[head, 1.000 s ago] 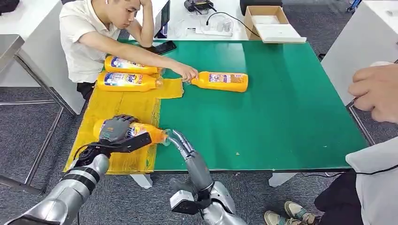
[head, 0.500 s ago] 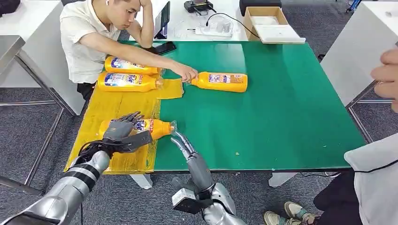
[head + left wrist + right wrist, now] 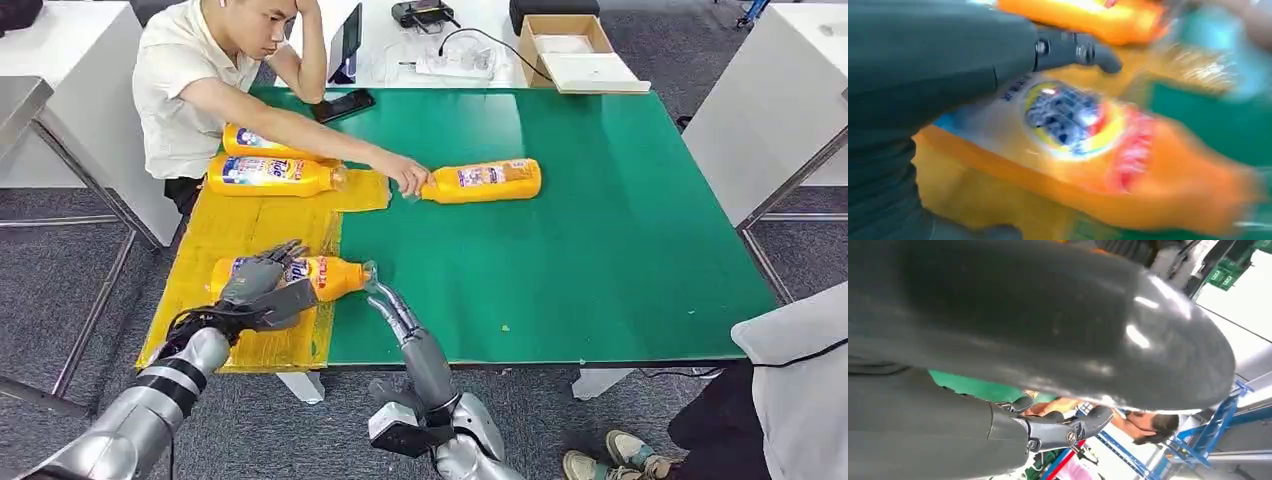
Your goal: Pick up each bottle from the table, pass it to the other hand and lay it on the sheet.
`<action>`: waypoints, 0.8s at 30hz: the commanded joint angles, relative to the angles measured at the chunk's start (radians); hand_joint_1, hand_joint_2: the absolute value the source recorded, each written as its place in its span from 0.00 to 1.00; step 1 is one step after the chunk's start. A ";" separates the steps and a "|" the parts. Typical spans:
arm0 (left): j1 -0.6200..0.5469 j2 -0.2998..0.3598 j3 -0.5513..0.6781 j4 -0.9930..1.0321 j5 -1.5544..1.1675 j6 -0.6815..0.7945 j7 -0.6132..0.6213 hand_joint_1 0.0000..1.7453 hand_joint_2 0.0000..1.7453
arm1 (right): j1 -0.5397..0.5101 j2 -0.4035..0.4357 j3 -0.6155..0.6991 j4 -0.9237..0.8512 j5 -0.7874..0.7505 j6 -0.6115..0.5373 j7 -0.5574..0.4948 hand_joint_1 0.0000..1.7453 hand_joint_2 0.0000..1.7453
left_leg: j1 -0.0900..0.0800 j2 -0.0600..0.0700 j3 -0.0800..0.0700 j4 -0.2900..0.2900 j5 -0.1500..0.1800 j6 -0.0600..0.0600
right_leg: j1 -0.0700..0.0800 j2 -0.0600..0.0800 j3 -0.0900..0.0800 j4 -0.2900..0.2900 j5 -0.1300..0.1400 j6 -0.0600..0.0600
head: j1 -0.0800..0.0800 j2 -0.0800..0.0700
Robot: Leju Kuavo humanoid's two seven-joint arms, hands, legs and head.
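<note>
An orange bottle (image 3: 312, 273) lies on its side on the yellow sheet (image 3: 250, 225) near the table's front left, its cap pointing right onto the green mat. My left hand (image 3: 262, 284) rests over its back end with fingers spread apart, not gripping. The left wrist view shows the label of this bottle (image 3: 1083, 130) blurred under one finger (image 3: 1073, 50). My right hand (image 3: 388, 303) stands open with straight fingers, tips just beside the cap. Two more bottles (image 3: 270, 175) lie at the sheet's far end. A fourth bottle (image 3: 485, 181) lies on the green table (image 3: 600, 250).
A seated person (image 3: 200, 80) at the far left reaches across and touches the neck of the fourth bottle. A phone (image 3: 343, 103) lies at the table's far edge, a cardboard box (image 3: 575, 50) beyond it. Another person (image 3: 800, 380) stands at the right front corner.
My left hand shifted a little sideways over the bottle and stayed open. The seated person pushed the fourth bottle to the right. The hand at the right edge left the picture.
</note>
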 commanded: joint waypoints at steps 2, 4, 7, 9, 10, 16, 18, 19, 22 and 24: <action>0.281 -0.116 0.248 -0.469 0.541 -0.041 -0.218 0.00 1.00 | -0.001 -0.033 0.038 0.023 -0.031 -0.026 -0.032 0.00 0.00 | 0.000 0.002 0.002 0.000 -0.003 -0.001 | 0.001 0.000 0.002 -0.001 -0.002 -0.001 | 0.000 0.000; 0.278 -0.133 0.282 -0.481 0.652 -0.060 -0.209 0.00 1.00 | -0.001 -0.036 0.049 0.023 -0.046 -0.034 -0.032 0.00 0.00 | 0.001 0.002 0.002 0.000 -0.004 -0.001 | 0.001 0.000 0.002 -0.001 -0.003 -0.002 | 0.000 0.000; 0.276 -0.126 0.297 -0.478 0.744 -0.097 -0.189 0.00 1.00 | 0.003 -0.041 0.060 0.018 -0.057 -0.043 -0.032 0.00 0.00 | 0.001 0.002 -0.003 0.000 -0.002 -0.001 | 0.001 0.000 -0.003 -0.001 -0.001 -0.001 | 0.000 0.000; 0.288 -0.124 0.295 -0.482 0.759 -0.109 -0.189 0.00 1.00 | 0.008 -0.042 0.060 0.013 -0.060 -0.051 -0.032 0.00 0.00 | 0.001 0.002 -0.002 -0.001 -0.002 -0.002 | 0.001 0.000 -0.002 -0.002 -0.001 -0.002 | 0.000 0.000; 0.295 -0.125 0.295 -0.489 0.770 -0.117 -0.190 0.00 1.00 | 0.011 -0.044 0.059 0.009 -0.063 -0.053 -0.032 0.00 0.00 | 0.000 0.002 -0.003 0.000 -0.002 -0.001 | 0.001 0.000 -0.003 -0.001 -0.001 -0.001 | 0.000 0.000; 0.385 -0.145 0.278 -0.610 0.791 -0.114 -0.223 0.00 1.00 | 0.037 -0.066 0.055 -0.028 -0.073 -0.070 -0.032 0.00 0.00 | 0.001 0.002 -0.002 -0.001 -0.003 -0.001 | 0.001 0.000 -0.002 -0.001 -0.002 -0.001 | 0.000 0.000; 0.397 -0.147 0.277 -0.634 0.790 -0.105 -0.231 0.00 1.00 | 0.040 -0.068 0.049 -0.031 -0.074 -0.073 -0.032 0.00 0.00 | 0.001 0.002 -0.002 0.000 -0.003 -0.001 | 0.001 -0.001 -0.002 -0.001 -0.002 -0.001 | 0.000 0.000; 0.409 -0.147 0.273 -0.653 0.789 -0.101 -0.238 0.00 1.00 | 0.042 -0.071 0.046 -0.034 -0.071 -0.078 -0.032 0.00 0.00 | 0.002 0.002 0.001 -0.001 -0.004 -0.002 | 0.002 -0.001 0.001 -0.001 -0.003 -0.002 | 0.000 0.000; 0.463 -0.160 0.266 -0.720 0.810 -0.085 -0.237 0.00 1.00 | 0.041 -0.096 0.000 -0.013 0.017 -0.170 -0.015 0.00 0.00 | 0.001 0.002 0.000 0.000 -0.004 -0.002 | 0.001 0.000 0.000 -0.001 -0.003 -0.002 | 0.000 0.000; 0.506 -0.165 0.258 -0.764 0.787 -0.034 -0.240 0.00 1.00 | 0.023 -0.123 -0.060 0.017 0.133 -0.259 0.082 0.00 1.00 | 0.001 0.002 -0.002 -0.001 -0.003 -0.001 | 0.001 0.000 -0.002 -0.002 -0.002 -0.001 | 0.000 0.000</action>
